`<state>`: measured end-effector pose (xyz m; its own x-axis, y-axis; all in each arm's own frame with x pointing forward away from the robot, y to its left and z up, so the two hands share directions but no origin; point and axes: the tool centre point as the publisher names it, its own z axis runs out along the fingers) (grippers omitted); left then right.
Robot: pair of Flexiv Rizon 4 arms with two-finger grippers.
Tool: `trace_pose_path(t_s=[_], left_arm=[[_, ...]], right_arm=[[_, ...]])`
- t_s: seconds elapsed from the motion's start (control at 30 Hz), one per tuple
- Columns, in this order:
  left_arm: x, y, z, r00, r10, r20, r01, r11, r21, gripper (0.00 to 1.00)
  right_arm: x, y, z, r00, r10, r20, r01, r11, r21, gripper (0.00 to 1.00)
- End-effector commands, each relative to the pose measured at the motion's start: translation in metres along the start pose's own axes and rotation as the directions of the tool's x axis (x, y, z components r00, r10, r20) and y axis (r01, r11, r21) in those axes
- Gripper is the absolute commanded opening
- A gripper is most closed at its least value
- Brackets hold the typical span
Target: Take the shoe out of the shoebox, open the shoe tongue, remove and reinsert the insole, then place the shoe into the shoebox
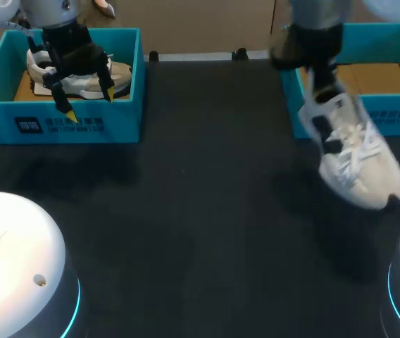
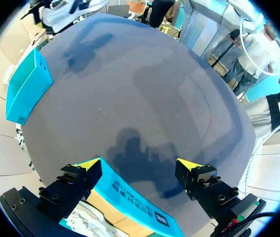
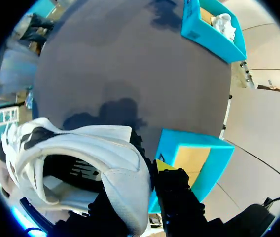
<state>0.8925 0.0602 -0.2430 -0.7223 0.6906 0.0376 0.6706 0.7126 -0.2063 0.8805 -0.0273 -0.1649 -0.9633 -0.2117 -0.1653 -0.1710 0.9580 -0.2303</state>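
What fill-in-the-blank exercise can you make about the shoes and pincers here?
The right pincer holds the white shoe by its ___.
The left pincer hangs ___ over a second shoe.
That second shoe lies in the ___ shoebox.
Missing words: heel, open, left.

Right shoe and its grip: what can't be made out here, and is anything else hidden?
Head view: the right shoe is blurred, so the state of its tongue is unreadable.
Right wrist view: the shoe's opening shows a dark insole, and its heel hides one finger of the right gripper.
Head view: the left gripper covers the middle of the left shoe.
Left wrist view: the edge cuts that shoe off.
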Motion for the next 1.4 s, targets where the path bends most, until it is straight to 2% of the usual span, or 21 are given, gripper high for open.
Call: trace_pose_path(t_s=[0.03, 0.27, 0.37, 0.43, 0.53, 0.63, 0.67, 0.73, 0.77, 0.83, 0.9, 0.93, 0.97, 1.03, 1.07, 1.13, 1.2, 1.23, 1.37, 1.4], left_arm=[[-0.006, 0.005, -0.001, 1.0, -0.009, -0.017, 0.009, 1.0, -0.013, 1.0], [-0.011, 0.03, -0.029, 0.981, -0.192, 0.008, 0.191, 0.981, 0.041, 1.0], [-0.017, 0.04, -0.044, 0.907, -0.42, 0.007, 0.42, 0.907, 0.019, 1.0], [-0.025, 0.052, -0.054, 0.764, -0.644, -0.037, 0.644, 0.765, -0.002, 1.0], [-0.032, 0.064, -0.059, 0.48, -0.876, 0.05, 0.875, 0.473, -0.107, 1.0], [-0.034, 0.074, -0.065, 0.239, -0.967, 0.083, 0.965, 0.227, -0.133, 1.0], [-0.036, 0.077, -0.066, 0.168, -0.98, 0.107, 0.98, 0.154, -0.126, 1.0], [-0.037, 0.085, -0.07, 0.064, -0.994, 0.092, 0.993, 0.054, -0.109, 1.0], [-0.037, 0.088, -0.071, -0.024, -0.993, 0.114, 0.995, -0.035, -0.093, 1.0], [-0.037, 0.092, -0.072, -0.068, -0.993, 0.094, 0.993, -0.076, -0.087, 1.0], [-0.036, 0.096, -0.073, -0.169, -0.974, 0.149, 0.981, -0.181, -0.064, 1.0], [-0.035, 0.097, -0.074, -0.18, -0.975, 0.131, 0.98, -0.189, -0.062, 1.0], [-0.031, 0.095, -0.076, -0.239, -0.956, 0.168, 0.968, -0.249, -0.043, 1.0], [-0.028, 0.094, -0.077, -0.281, -0.943, 0.177, 0.956, -0.291, -0.032, 1.0], [-0.027, 0.099, -0.08, -0.337, -0.92, 0.201, 0.938, -0.345, -0.008, 1.0], [-0.023, 0.104, -0.082, -0.377, -0.903, 0.208, 0.923, -0.385, 0.001, 1.0], [-0.019, 0.107, -0.082, -0.441, -0.844, 0.305, 0.89, -0.456, 0.024, 1.0], [-0.019, 0.107, -0.082, -0.441, -0.844, 0.305, 0.89, -0.456, 0.024, 1.0], [-0.019, 0.107, -0.082, -0.441, -0.844, 0.305, 0.89, -0.456, 0.024, 1.0], [-0.019, 0.107, -0.082, -0.441, -0.844, 0.305, 0.89, -0.456, 0.024, 1.0]], right_arm=[[-0.014, -0.056, -0.003, 1.0, -0.014, -0.001, 0.013, 0.999, -0.046, 0.0], [-0.014, -0.056, -0.003, 1.0, -0.014, -0.001, 0.013, 0.999, -0.046, 0.0], [-0.014, -0.056, -0.003, 1.0, -0.014, -0.001, 0.013, 0.999, -0.046, 0.0], [-0.014, -0.056, -0.003, 1.0, -0.014, -0.001, 0.013, 0.999, -0.046, 0.0], [-0.014, -0.056, -0.003, 1.0, -0.014, -0.001, 0.013, 0.999, -0.046, 0.0], [-0.014, -0.056, -0.003, 1.0, -0.014, -0.001, 0.013, 0.999, -0.046, 0.0], [-0.014, -0.056, -0.003, 1.0, -0.014, -0.001, 0.013, 0.999, -0.046, 0.0], [-0.014, -0.056, -0.003, 1.0, -0.014, -0.001, 0.013, 0.999, -0.046, 0.0], [-0.014, -0.056, -0.003, 1.0, -0.014, -0.001, 0.013, 0.999, -0.046, 0.0], [-0.026, -0.069, -0.001, 1.0, 0.006, -0.007, -0.006, 0.999, -0.037, 0.0], [-0.039, -0.085, -0.003, 1.0, 0.012, 0.0, -0.012, 0.999, -0.044, 0.0], [-0.046, -0.093, -0.003, 1.0, 0.02, 0.001, -0.02, 0.999, -0.031, 0.0], [-0.056, -0.105, -0.004, 1.0, 0.019, 0.019, -0.018, 0.999, -0.041, 0.0], [-0.067, -0.119, -0.004, 1.0, 0.028, 0.008, -0.027, 0.999, -0.033, 0.0], [-0.074, -0.128, -0.006, 0.999, 0.024, 0.028, -0.022, 0.999, -0.05, 0.0], [-0.084, -0.141, -0.007, 1.0, 0.028, 0.014, -0.027, 0.999, -0.04, 0.0], [-0.094, -0.154, -0.009, 0.999, 0.027, 0.029, -0.025, 0.999, -0.046, 0.0], [-0.099, -0.159, -0.01, 0.999, 0.025, 0.023, -0.025, 0.999, -0.029, 0.0], [-0.12, -0.18, -0.007, 1.0, -0.007, 0.031, 0.008, 0.999, -0.046, 0.0], [-0.12, -0.18, -0.007, 1.0, -0.007, 0.031, 0.008, 0.999, -0.046, 0.0]])
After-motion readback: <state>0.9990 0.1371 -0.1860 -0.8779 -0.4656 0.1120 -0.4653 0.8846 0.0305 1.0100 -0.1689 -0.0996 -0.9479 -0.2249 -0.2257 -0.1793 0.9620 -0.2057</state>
